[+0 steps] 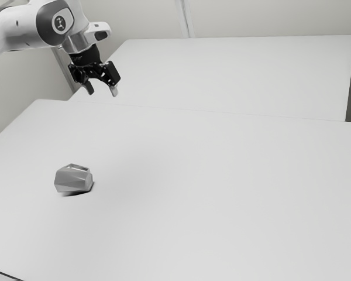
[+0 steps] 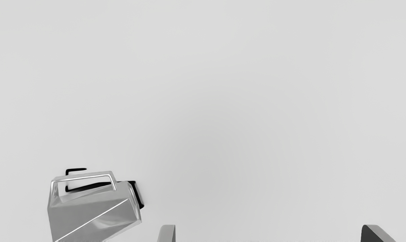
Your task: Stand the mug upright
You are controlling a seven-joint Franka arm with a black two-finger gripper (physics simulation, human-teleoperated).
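One mug (image 1: 73, 180) lies tipped on the pale table (image 1: 222, 193); the claw (image 1: 101, 92) hangs released above.

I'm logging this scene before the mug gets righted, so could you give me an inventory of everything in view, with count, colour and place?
mug: one, grey, on its side on the table, toward the exterior view's left, handle uppermost
table: one, white, under the mug
flat panel: one, white, beyond the table
wall: at least one, pale grey, behind the panel
upright strip: one, pale, against the wall, near the exterior view's top middle
arm: one, white and grey, entering from the exterior view's upper left
gripper: one, black, two fingers apart, above the table, clear of the mug
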